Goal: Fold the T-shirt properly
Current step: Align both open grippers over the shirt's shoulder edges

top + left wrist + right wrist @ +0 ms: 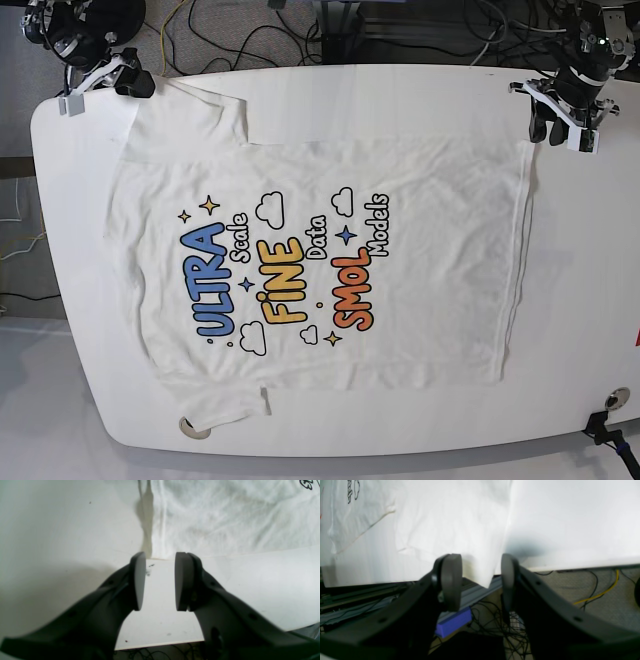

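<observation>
The large white cotton T-shirt (330, 260) with the blue, yellow and orange "ULTRA FINE SMOL" print lies flat and face up across the white rounded tabletop (580, 300), with nothing folded over yet, so the task looks to be at its opening step — reaching for the first grasp points. The left gripper (160, 582), black with broad flat pads, hangs just beyond the shirt's hem corner at the table's far edge; its jaws are spread with only bare tabletop between them, and the hem lies just ahead of the pads. The right gripper (481, 580), of the same black build, sits at the shirt's sleeve corner on the same far edge, where a flap of white cloth droops over the table's rim into the gap between its pads; the jaws stand apart and do not appear to touch the cloth. The next move probably calls for each gripper to ease onto its own corner of the shirt and pinch a single layer cleanly — the hanging sleeve flap should be the easier catch, the flat hem the harder one.
</observation>
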### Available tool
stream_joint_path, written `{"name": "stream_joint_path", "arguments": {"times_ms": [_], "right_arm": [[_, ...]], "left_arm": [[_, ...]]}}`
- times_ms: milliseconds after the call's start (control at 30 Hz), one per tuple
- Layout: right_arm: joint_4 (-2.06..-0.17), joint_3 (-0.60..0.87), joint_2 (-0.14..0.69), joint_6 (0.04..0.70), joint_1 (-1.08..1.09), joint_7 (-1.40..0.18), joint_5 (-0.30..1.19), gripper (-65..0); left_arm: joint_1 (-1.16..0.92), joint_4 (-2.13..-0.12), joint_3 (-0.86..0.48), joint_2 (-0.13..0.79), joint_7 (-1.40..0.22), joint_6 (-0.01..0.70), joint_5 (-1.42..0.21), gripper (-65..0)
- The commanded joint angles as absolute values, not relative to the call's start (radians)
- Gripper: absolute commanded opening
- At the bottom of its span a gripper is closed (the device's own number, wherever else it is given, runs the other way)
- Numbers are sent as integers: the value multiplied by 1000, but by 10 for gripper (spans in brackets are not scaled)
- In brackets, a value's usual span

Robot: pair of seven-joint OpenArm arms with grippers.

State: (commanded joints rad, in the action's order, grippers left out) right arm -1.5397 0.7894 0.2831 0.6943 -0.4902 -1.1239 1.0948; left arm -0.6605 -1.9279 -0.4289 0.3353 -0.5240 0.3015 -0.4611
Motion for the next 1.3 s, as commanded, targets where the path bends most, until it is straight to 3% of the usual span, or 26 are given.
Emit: {"name": "stream_joint_path", "arguments": {"times_ms": [1300], "right_arm": [[-1526, 727, 214, 693, -420, -1125, 1053, -405]], "left_arm": [[-661, -1928, -433, 340, -524, 302, -461, -465]]}}
